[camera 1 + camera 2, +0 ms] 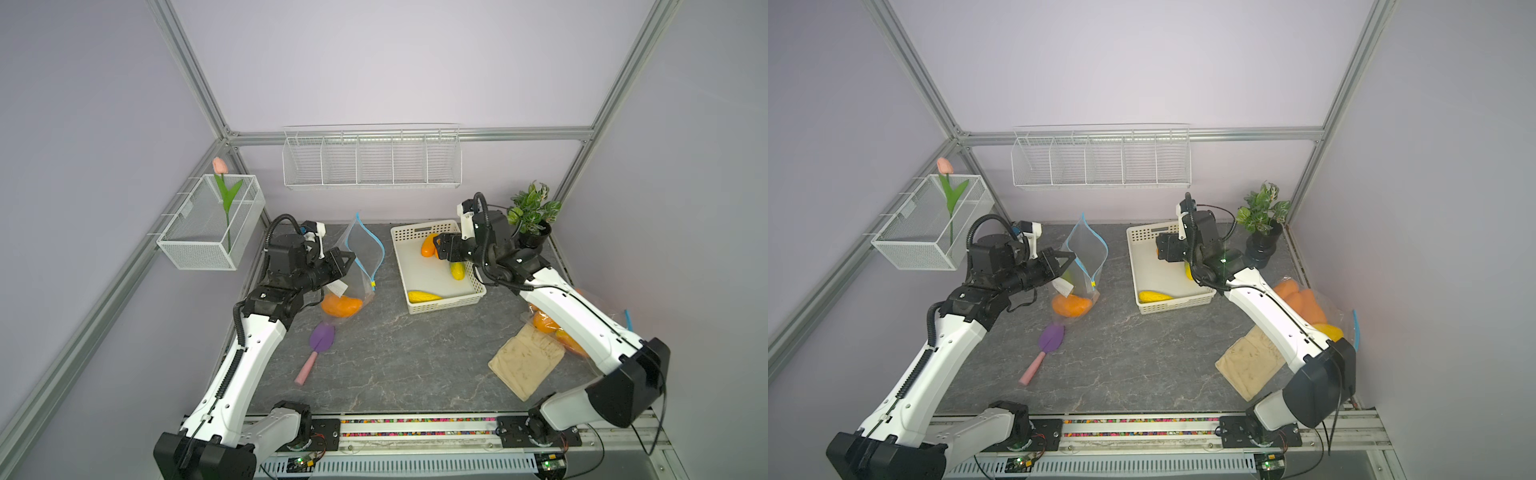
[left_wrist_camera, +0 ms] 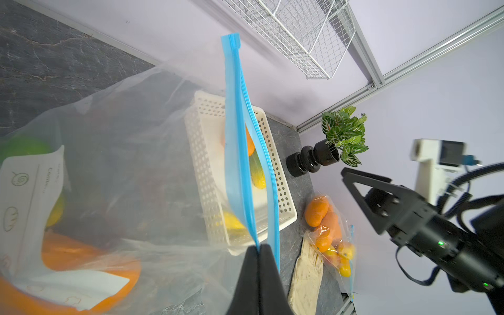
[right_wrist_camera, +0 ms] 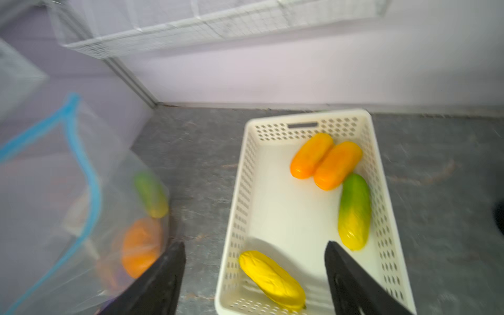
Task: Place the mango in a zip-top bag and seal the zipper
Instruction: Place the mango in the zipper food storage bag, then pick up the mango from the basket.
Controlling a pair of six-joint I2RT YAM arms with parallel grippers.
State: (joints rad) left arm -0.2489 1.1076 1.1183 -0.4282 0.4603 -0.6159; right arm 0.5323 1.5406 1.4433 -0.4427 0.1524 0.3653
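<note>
Oblong mango [image 3: 354, 211], green into yellow

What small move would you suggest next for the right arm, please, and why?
Probably lower the right hand onto one of the mangoes in the white basket. It hangs open and empty above the basket, while the left hand, shut on the blue zipper edge of the zip-top bag, holds the mouth open.

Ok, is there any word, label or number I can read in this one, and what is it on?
Upper white card in the zip-top bag: a few short words beside a spiral and cloud-like doodles, too blurred to read.
Lower white card: faint doodles only, no legible word.
White basket: no text seen.
</note>
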